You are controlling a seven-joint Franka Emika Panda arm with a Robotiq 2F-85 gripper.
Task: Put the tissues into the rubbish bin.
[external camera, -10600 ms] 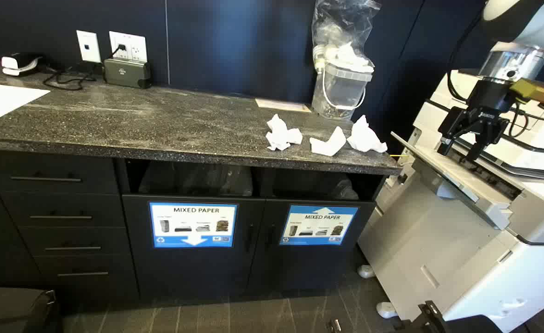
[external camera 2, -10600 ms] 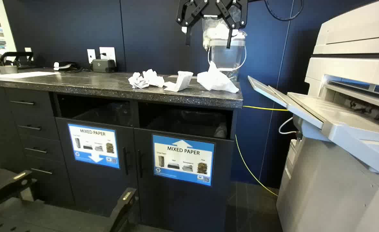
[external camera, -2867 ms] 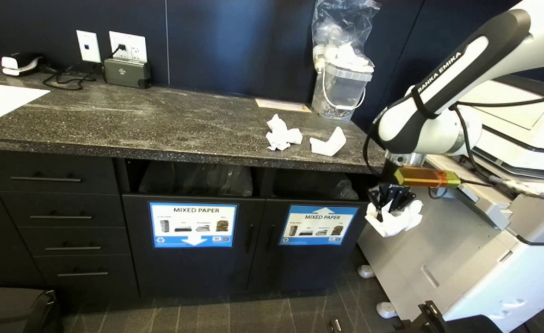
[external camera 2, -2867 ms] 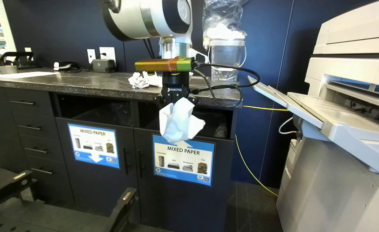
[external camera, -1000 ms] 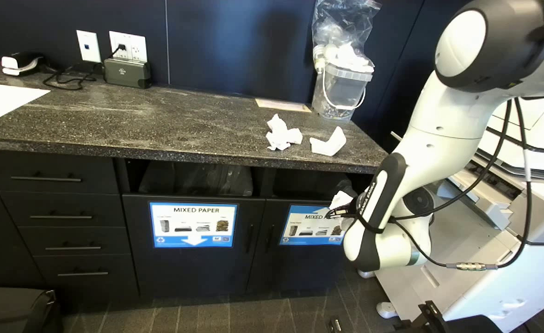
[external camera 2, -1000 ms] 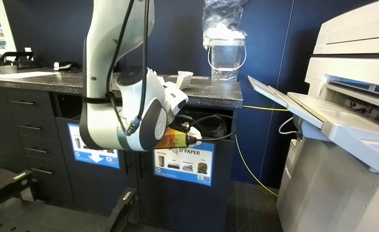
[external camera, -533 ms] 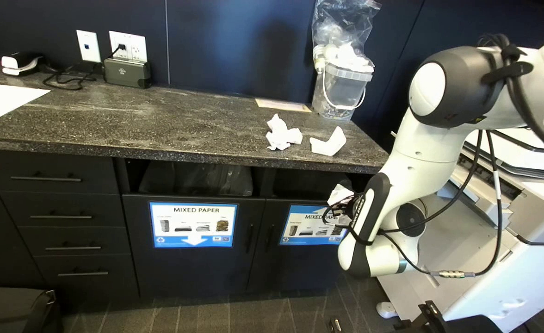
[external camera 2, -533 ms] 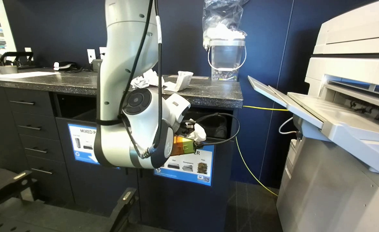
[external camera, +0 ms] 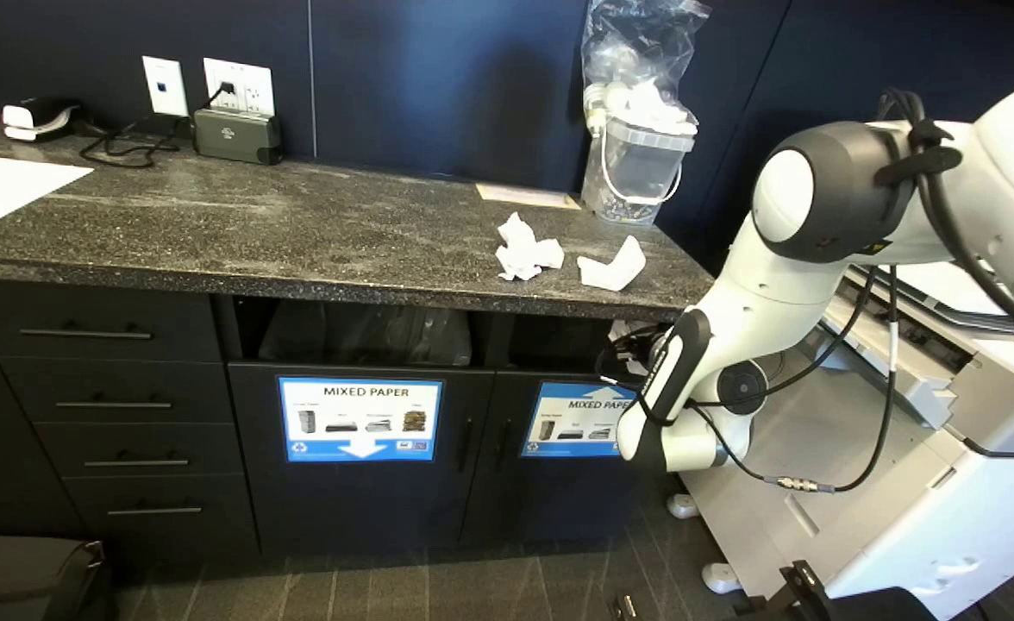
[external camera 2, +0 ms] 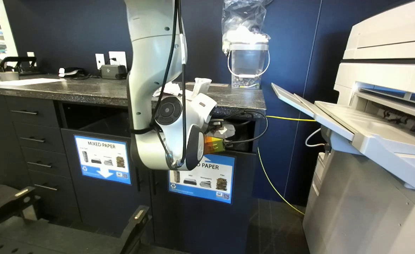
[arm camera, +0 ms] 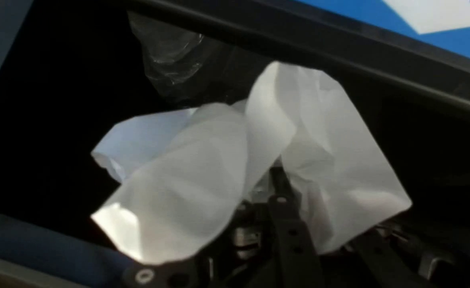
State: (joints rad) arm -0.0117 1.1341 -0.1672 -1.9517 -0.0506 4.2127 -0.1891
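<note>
My gripper point(arm camera: 277, 170) is shut on a crumpled white tissue point(arm camera: 195, 176), which spreads out on both sides of the fingers in the wrist view. The gripper is tilted into the right-hand opening under the counter, and the held tissue point(external camera 2: 227, 131) sits inside that opening, below the countertop. The rubbish bin point(external camera: 550, 347) in this opening is dark; its clear liner point(arm camera: 175, 52) shows in the wrist view. On the counter lie a crumpled tissue point(external camera: 526, 252) and a folded tissue point(external camera: 615, 266). In an exterior view the arm partly covers the tissues on the counter.
The counter's front edge point(external camera 2: 241, 111) is just above the gripper, and the cabinet door point(external camera: 490, 483) stands below. A bucket point(external camera: 636, 164) under a clear bag stands at the counter's back. A large printer point(external camera 2: 362, 197) flanks the arm. A second opening point(external camera: 365, 335) lies to the left.
Within the last second, my gripper has risen and moved into the opening with the tissue. Earlier, that tissue lay at the counter's right end and the gripper was open above the counter.
</note>
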